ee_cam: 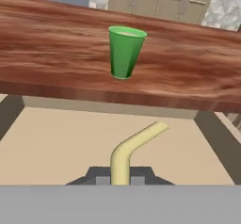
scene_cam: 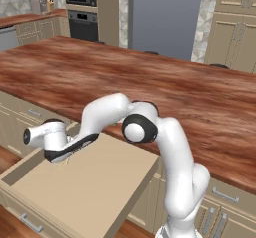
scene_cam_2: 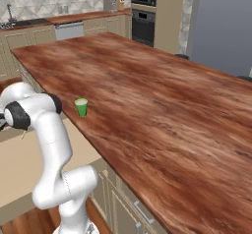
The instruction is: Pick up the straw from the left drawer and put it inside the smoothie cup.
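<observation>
In the hand view my gripper (ee_cam: 120, 178) is shut on the straw (ee_cam: 136, 140), a pale yellowish bent stick that rises from between the fingertips and leans right. It hangs over the beige floor of the open left drawer (ee_cam: 56, 143). Straight ahead, the green smoothie cup (ee_cam: 125, 52) stands upright on the wooden counter near its front edge, apart from the straw. From the right base view the cup (scene_cam_2: 81, 107) sits near the counter edge just right of the arm. In the left base view the gripper (scene_cam: 92, 140) hovers above the drawer (scene_cam: 85, 187).
The brown wooden island counter (scene_cam: 165, 82) overhangs the back of the drawer. Narrower cabinet drawers with metal handles (scene_cam: 225, 196) lie to the right below the counter. My own white arm (scene_cam_2: 49, 139) reaches over the drawer.
</observation>
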